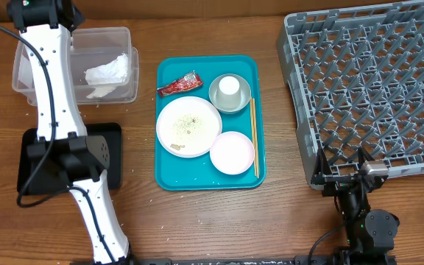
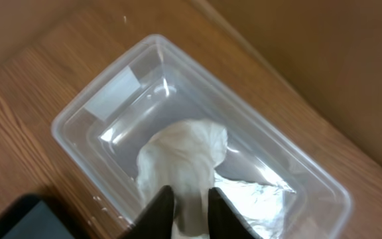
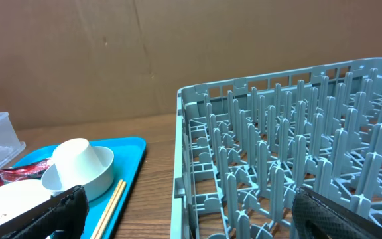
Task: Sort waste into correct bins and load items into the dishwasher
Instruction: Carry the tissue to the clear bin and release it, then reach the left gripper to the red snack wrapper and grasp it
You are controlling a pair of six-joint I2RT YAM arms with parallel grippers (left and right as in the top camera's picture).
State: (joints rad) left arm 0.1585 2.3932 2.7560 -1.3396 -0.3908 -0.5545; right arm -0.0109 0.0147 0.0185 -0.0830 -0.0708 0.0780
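My left tool (image 2: 186,199) hangs over one end of the clear tub (image 2: 128,99). Its two fingers (image 2: 161,212) stand only a little apart, and the crumpled napkin (image 2: 181,156) shows in the gap between them. The rest of the napkin hangs just ahead of the fingertips above the tub's floor. Off to the lower left of this tool, outside the tub, is a corner of the black tray (image 2: 38,219) on the desk (image 2: 18,133).

My right tool (image 3: 190,211) is spread wide and holds nothing. Directly ahead of it and running off to its right is the grey dish rack (image 3: 277,133), with its near wall close to the fingertips and pegs upright. To the tool's left is the teal tray (image 3: 128,149). The chopsticks (image 3: 111,199) lie along the tray edge nearest the tool. Beyond them is the grey-green bowl (image 3: 101,172) with the white cup (image 3: 75,156) sitting in it. The large plate (image 3: 12,199) is further left, with rice grains (image 1: 190,125) on it. The red sauce packet (image 3: 12,174) lies behind that. The small pink plate (image 1: 232,152) sits on the tray touching the large plate, beside the chopsticks.
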